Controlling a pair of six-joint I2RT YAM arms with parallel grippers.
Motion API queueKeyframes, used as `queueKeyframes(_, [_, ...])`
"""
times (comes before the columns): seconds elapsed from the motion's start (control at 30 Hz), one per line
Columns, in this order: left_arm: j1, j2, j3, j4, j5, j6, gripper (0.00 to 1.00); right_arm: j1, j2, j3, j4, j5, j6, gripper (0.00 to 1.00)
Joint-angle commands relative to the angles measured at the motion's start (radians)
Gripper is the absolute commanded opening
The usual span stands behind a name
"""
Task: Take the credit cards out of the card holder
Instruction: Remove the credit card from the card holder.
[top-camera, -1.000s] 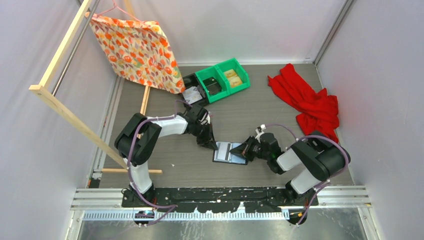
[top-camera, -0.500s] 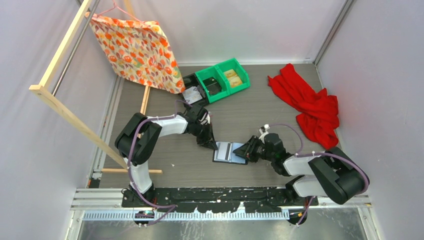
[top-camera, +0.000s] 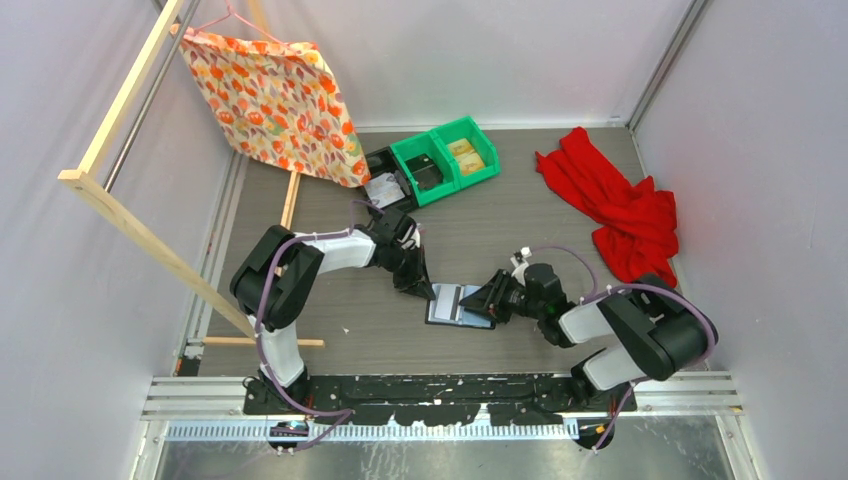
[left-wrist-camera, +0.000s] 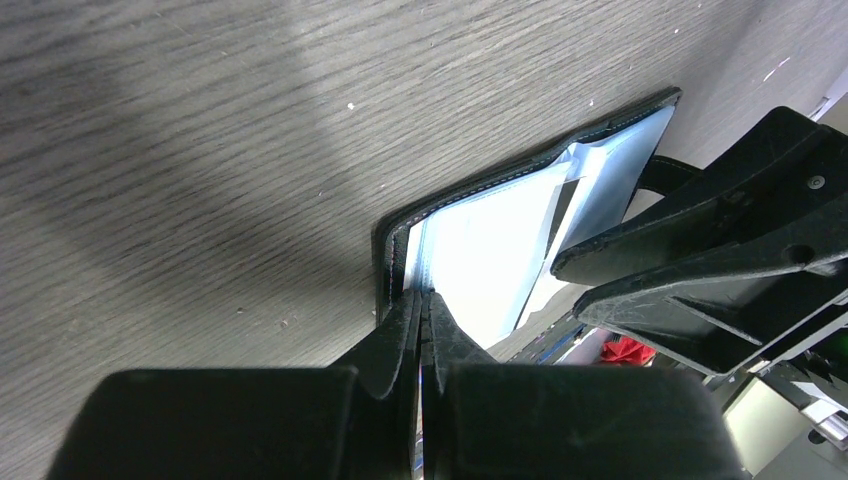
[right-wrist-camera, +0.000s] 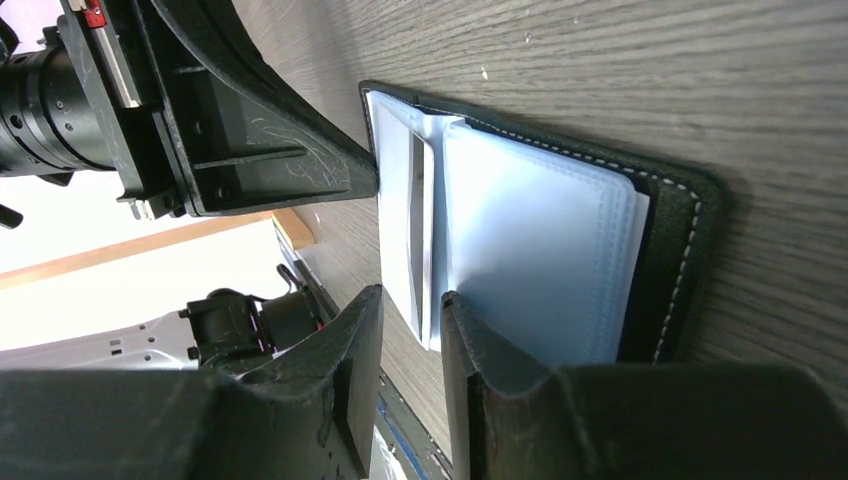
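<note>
Lying open on the table (top-camera: 480, 225), the card holder (top-camera: 458, 304) sits between both grippers; the left gripper (left-wrist-camera: 421, 298) is clenched at its edge, the right gripper (right-wrist-camera: 410, 302) slightly parted over the pale cards (right-wrist-camera: 398, 215) inside.

Overhead plus 2 card holder (top-camera: 458, 303) close-ups

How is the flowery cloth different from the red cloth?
The flowery cloth hangs up and is spread out flat, while the red cloth lies crumpled in a heap on the table. The flowery cloth has an orange and pale leafy pattern, but the red cloth is one plain colour. The flowery cloth is at the far left and the red cloth at the far right. Both are soft fabric.
</note>
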Motion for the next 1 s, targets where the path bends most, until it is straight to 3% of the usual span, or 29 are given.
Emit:
queueKeyframes(0.0, [-0.001,0.082,-0.038,-0.079,-0.181,0.06,0.01,-0.002,0.04,0.029,0.061,-0.006,-0.003,0.33])
queueKeyframes(0.27, [0.0,0.085,-0.037,-0.072,-0.178,0.059,0.01,-0.003,0.181,0.02,0.231,-0.008,0.056,0.3])
queueKeyframes(0.63, [0.0,0.085,-0.039,-0.072,-0.174,0.059,0.01,-0.003,0.356,-0.008,0.494,-0.02,0.15,0.13])
queueKeyframes(0.77, [-0.001,0.081,-0.037,-0.086,-0.178,0.064,0.01,-0.014,0.371,-0.022,0.507,-0.025,0.144,0.01])
queueKeyframes(0.97, [0.0,0.068,-0.034,-0.114,-0.189,0.083,0.01,-0.083,0.356,-0.045,0.488,-0.072,0.109,0.01])
